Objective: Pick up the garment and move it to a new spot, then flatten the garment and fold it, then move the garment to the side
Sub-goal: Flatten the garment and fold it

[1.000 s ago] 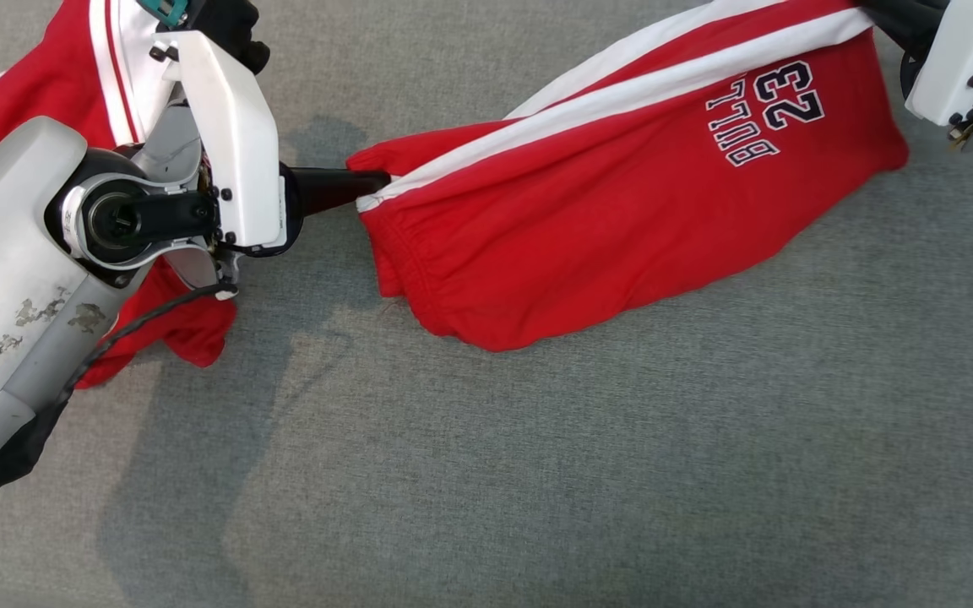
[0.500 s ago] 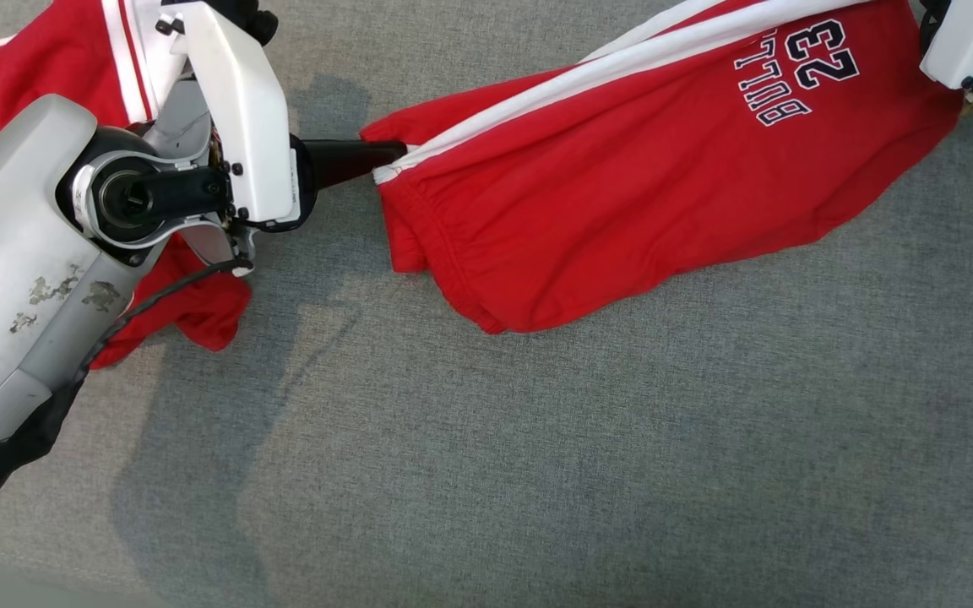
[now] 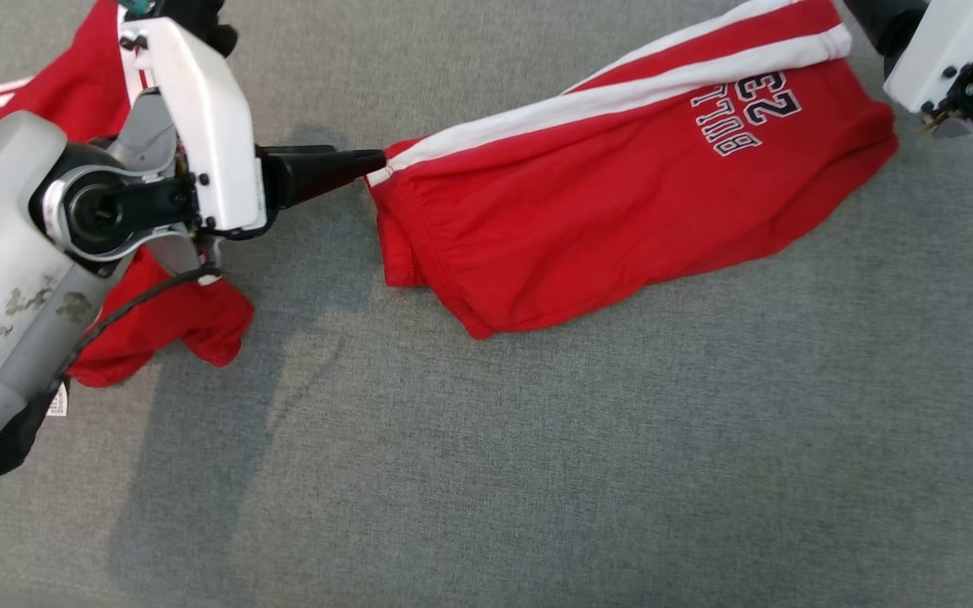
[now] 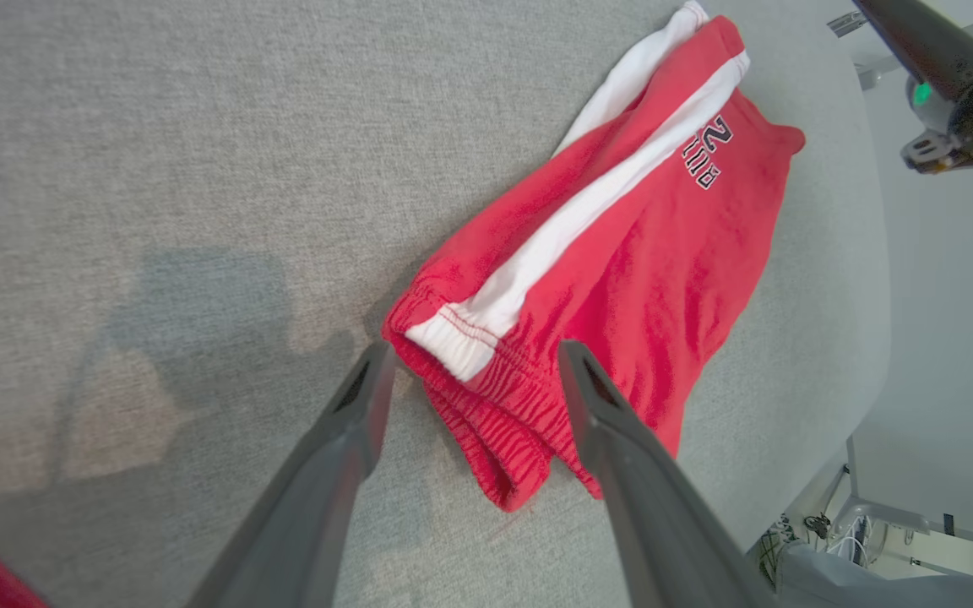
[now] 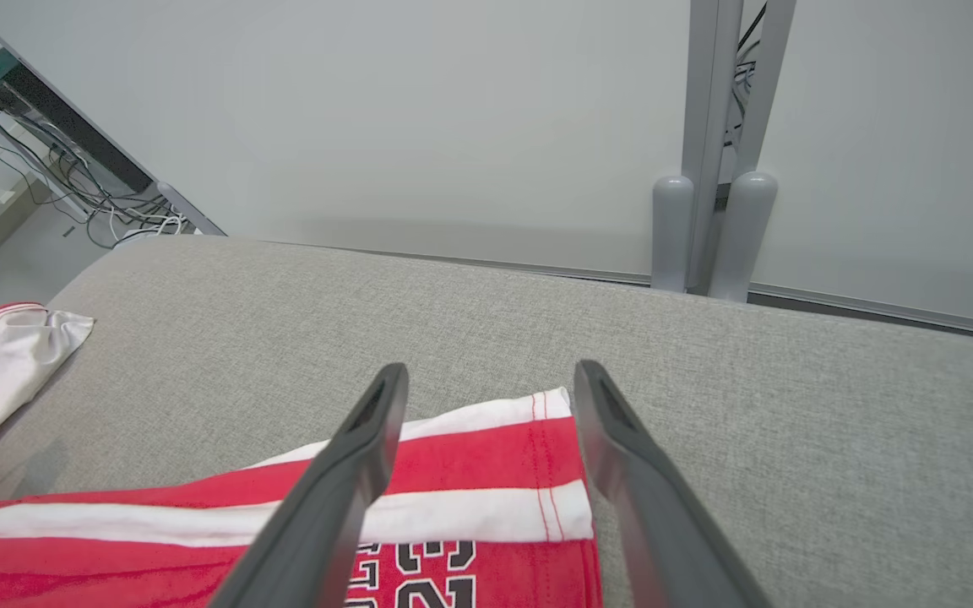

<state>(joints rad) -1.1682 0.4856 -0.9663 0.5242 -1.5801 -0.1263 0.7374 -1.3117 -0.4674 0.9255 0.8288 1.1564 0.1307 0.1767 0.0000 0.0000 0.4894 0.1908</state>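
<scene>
Grey fabric counter [image 3: 537, 464] is filling most of the head view; in the R wrist view a plain pale wall [image 5: 453, 110] is rising behind it, w/ a grey post [image 5: 710, 169] and loose cables [image 5: 115, 211] off to the side.

The garment [image 3: 605, 211], red shorts w/ white side stripes, is lying folded across the upper middle of the counter. Its elastic waistband is pointing toward the robot's L, its hem toward the R.

A second red-and-white cloth [image 3: 174, 321] is lying bunched at far L, partly under the L arm [image 3: 5, 279].

L pincer [image 4: 476, 350] is sitting low at the waistband end w/ fingers spread. The white-striped corner is lying btwn the tips, not clamped. Can't tell if either tip is touching the cloth.

R pincer [image 5: 491, 371] is hanging over the hem end, fingers also spread and holding nothing, w/ the striped edge showing btwn them.

Navy-and-white print [image 3: 744, 114] w/ "23" is sitting near the hem. A small white label [image 3: 57, 401] is poking out by the L arm.
</scene>
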